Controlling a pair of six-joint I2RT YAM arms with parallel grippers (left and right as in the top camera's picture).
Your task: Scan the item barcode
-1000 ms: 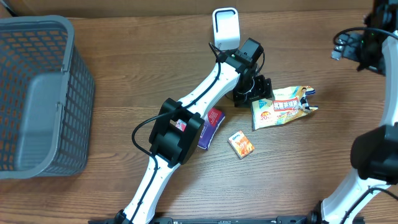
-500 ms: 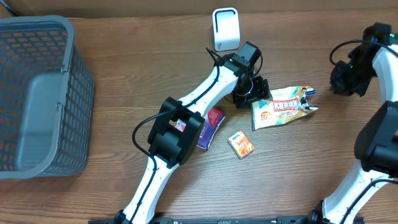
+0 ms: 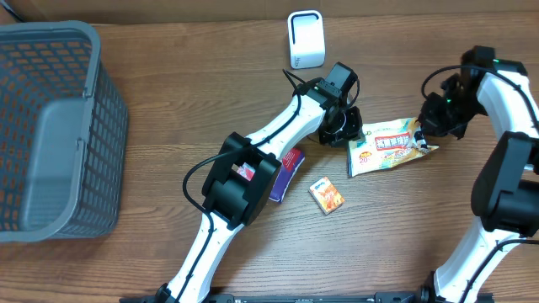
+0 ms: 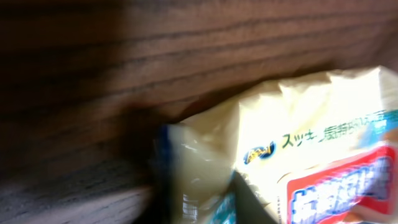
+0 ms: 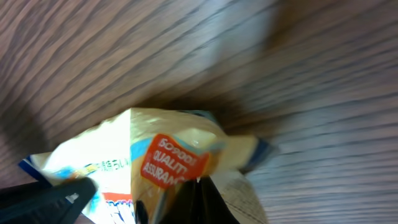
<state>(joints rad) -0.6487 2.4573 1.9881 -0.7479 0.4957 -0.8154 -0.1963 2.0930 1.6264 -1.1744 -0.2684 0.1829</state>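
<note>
Mostly pale-yellow crinkled wet wipes packet (image 3: 389,145), red-orange label, green lettering.

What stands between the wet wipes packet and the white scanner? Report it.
Nothing loose lies between the wet wipes packet and the white scanner. Only the left arm's wrist sits near that line. The small box and purple pack lie on the near side, clear of it.

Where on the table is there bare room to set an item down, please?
Bare wood: between basket and left arm, and right of the orange box. Crowded: the wet wipes packet, with left gripper and right gripper at its ends.
</note>
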